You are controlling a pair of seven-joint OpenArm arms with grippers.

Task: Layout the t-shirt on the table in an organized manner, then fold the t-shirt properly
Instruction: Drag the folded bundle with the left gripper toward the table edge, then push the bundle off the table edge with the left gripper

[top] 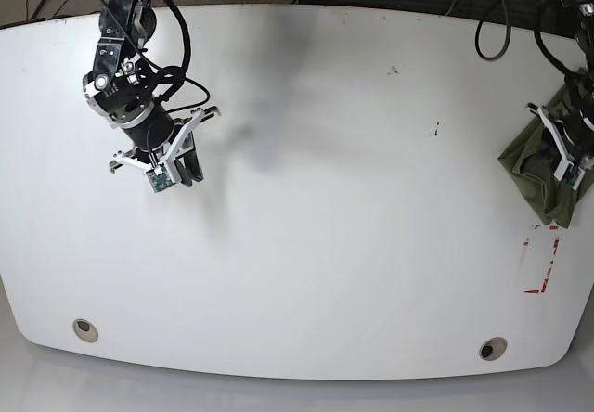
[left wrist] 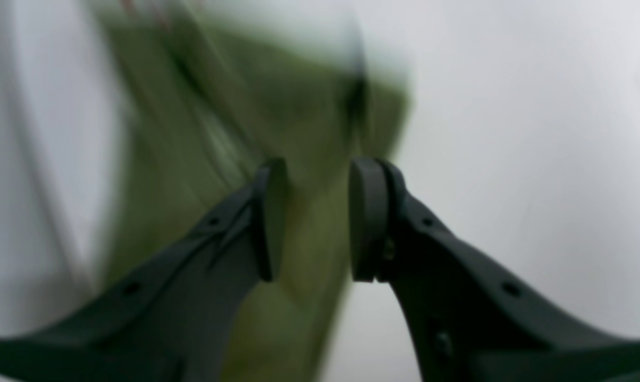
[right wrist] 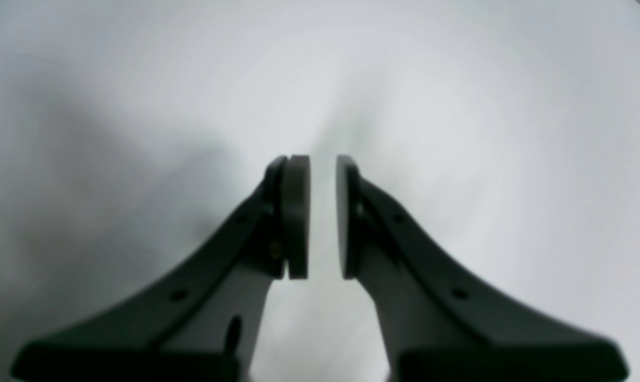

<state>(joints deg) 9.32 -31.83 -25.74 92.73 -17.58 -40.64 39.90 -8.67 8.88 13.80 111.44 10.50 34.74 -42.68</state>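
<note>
The olive-green t-shirt (top: 534,175) lies crumpled in a small heap at the far right edge of the white table (top: 325,245). My left gripper (top: 568,166) is right over that heap. In the left wrist view the left gripper (left wrist: 320,170) is open, and the motion-blurred t-shirt (left wrist: 219,132) shows beyond and between its pads, not pinched. My right gripper (top: 183,175) hangs over bare table at the far left, away from the cloth. In the right wrist view the right gripper (right wrist: 322,170) has only a narrow gap between its pads, with nothing in it.
Two round grommet holes (top: 84,329) (top: 492,348) sit near the front edge. A red tape mark (top: 538,263) lies just in front of the shirt. Small dark specks (top: 433,132) dot the middle right. Cables run along the back edge.
</note>
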